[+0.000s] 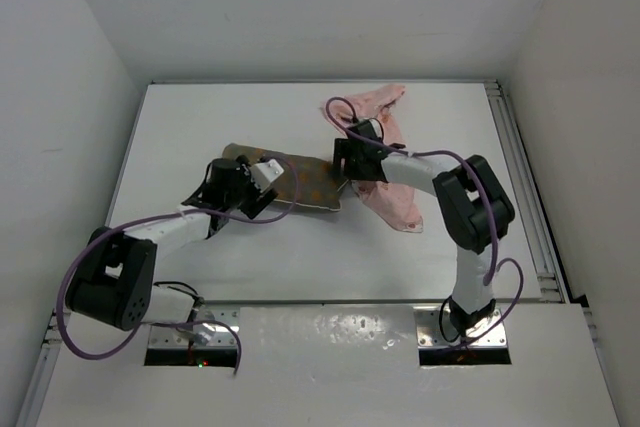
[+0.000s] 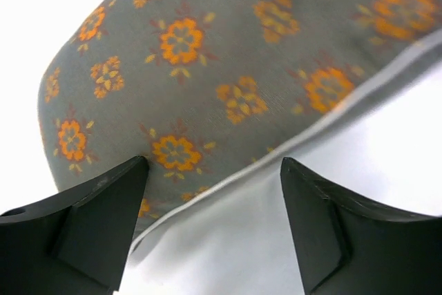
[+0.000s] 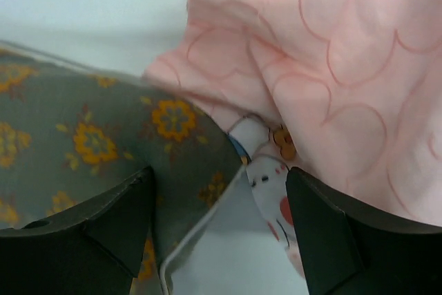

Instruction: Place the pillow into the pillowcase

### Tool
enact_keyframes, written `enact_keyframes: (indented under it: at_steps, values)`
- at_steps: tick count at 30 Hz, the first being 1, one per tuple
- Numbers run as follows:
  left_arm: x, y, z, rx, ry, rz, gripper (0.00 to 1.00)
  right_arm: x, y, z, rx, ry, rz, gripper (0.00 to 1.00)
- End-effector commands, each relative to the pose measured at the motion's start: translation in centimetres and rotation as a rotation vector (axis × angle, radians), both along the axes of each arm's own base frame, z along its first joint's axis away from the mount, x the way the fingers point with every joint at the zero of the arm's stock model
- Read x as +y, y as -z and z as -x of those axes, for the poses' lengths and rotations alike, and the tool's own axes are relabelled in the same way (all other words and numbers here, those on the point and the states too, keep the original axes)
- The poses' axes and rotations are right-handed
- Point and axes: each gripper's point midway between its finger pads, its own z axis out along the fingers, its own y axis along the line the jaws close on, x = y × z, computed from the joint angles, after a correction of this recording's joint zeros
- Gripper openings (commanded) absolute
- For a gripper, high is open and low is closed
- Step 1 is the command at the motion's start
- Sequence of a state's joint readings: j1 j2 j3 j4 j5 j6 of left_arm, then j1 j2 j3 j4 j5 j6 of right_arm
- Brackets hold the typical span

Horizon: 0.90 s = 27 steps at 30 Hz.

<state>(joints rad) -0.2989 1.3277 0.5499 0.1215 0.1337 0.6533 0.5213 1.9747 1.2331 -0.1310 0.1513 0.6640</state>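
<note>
**Bright overhead, softer wrist close-ups**

The overhead view is bright and evenly lit. The white tabletop (image 1: 200, 127) nearly washes out, with only faint, soft shadows. Glare speckles the glossy ledge (image 1: 330, 332) at bottom centre. In the left wrist view the background blows out at upper left, and the left hand (image 2: 214, 167) is near-black along the bottom. The right wrist view is dimmer, and the pillowcase (image 3: 331, 53) is slightly blurred.

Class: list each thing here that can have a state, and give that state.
pillow: flat on the table, outside the pillowcase.
pillowcase: crumpled, at the pillow's corner.
left gripper: open, over the pillow's piped edge.
right gripper: open, over the pillow's corner and the pillowcase.
</note>
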Motion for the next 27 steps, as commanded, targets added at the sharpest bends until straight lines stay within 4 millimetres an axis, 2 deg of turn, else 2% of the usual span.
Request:
enact_keyframes:
  at_steps: [1, 2, 3, 4, 5, 8, 9, 10, 11, 12, 14, 15, 16, 18, 19, 20, 21, 22, 23, 24, 25, 26, 27]
  values:
    - [1.9, -0.8, -2.4, -0.093, -0.108, -0.053, 0.77, 0.6, -5.8, -0.5, -0.15, -0.057, -0.072, 0.75]
    - [3.3, -1.3, -3.2, -0.118, -0.229, -0.038, 0.77, -0.5, -7.1, -0.9, -0.173, -0.027, -0.089, 0.76]
    - [6.3, -2.6, -4.6, -0.191, -0.39, -0.055, 0.74, -1.4, -6.8, -0.6, -0.155, 0.009, -0.101, 0.77]
    - [7.8, -2.3, -5.0, -0.192, -0.466, -0.059, 0.73, -3.0, -6.6, -1.0, -0.141, 0.063, -0.109, 0.78]
    - [10.1, -3.1, -5.8, -0.215, -0.567, -0.031, 0.72, -3.8, -5.9, -0.7, -0.108, 0.081, -0.122, 0.78]
    - [12.9, -3.0, -6.1, -0.205, -0.647, -0.023, 0.69, -6.1, -4.3, -0.8, -0.047, 0.141, -0.077, 0.77]
    - [13.2, -2.8, -6.0, -0.198, -0.653, -0.023, 0.68, -6.8, -3.1, -0.9, -0.023, 0.141, -0.016, 0.77]
    - [13.5, -2.8, -5.9, -0.197, -0.666, -0.024, 0.67, -7.2, -2.2, -0.1, 0.02, 0.143, 0.048, 0.78]
    - [14.0, -2.9, -5.7, -0.2, -0.689, -0.029, 0.67, -7.6, -2.7, -1.1, -0.003, 0.165, 0.099, 0.78]
    - [14.5, -3.2, -5.6, -0.212, -0.715, -0.031, 0.67, -7.8, -0.8, -0.6, 0.055, 0.147, 0.157, 0.8]
    - [14.3, -3.5, -5.5, -0.217, -0.703, -0.029, 0.67, -7.5, -0.3, -1.5, 0.066, 0.138, 0.177, 0.8]
    - [13.8, -3.7, -5.6, -0.219, -0.674, -0.016, 0.67, -7.4, 1.1, -1.3, 0.097, 0.131, 0.195, 0.8]
    - [13.4, -3.9, -5.7, -0.22, -0.656, -0.012, 0.68, -7.3, 1.5, -1.4, 0.104, 0.128, 0.202, 0.79]
    - [12.5, -4.6, -5.9, -0.229, -0.628, -0.007, 0.69, -6.9, 1.6, -1.7, 0.12, 0.113, 0.207, 0.34]
    - [12.3, -5.3, -6.2, -0.244, -0.626, 0.0, 0.7, -6.7, 1.0, -1.7, 0.122, 0.099, 0.21, 0.13]
    - [12.2, -5.9, -6.3, -0.257, -0.63, 0.006, 0.71, -5.3, -0.7, -2.2, 0.087, 0.034, 0.2, 0.0]
    - [12.2, -6.3, -6.4, -0.265, -0.643, 0.025, 0.71, -4.1, -2.3, -2.6, 0.048, -0.026, 0.197, 0.0]
    - [12.3, -7.0, -6.8, -0.28, -0.657, 0.041, 0.71, -2.9, -5.7, -2.9, -0.023, -0.078, 0.192, 0.0]
    - [12.8, -7.3, -6.8, -0.289, -0.699, 0.051, 0.72, -0.2, -10.1, -3.6, -0.13, -0.169, 0.193, 0.0]
    - [13.3, -7.6, -6.9, -0.297, -0.739, 0.069, 0.71, 1.2, -13.4, -3.7, -0.199, -0.213, 0.174, 0.0]
    - [13.9, -8.0, -7.2, -0.297, -0.8, 0.111, 0.72, 3.4, -20.5, -3.6, -0.339, -0.275, 0.087, 0.0]
    - [14.5, -7.6, -7.1, -0.286, -0.845, 0.108, 0.71, 4.7, -24.2, -2.8, -0.425, -0.341, 0.053, 0.0]
    - [14.6, -7.7, -7.3, -0.286, -0.874, 0.137, 0.71, 7.3, -28.6, -1.4, -0.536, -0.43, -0.036, 0.0]
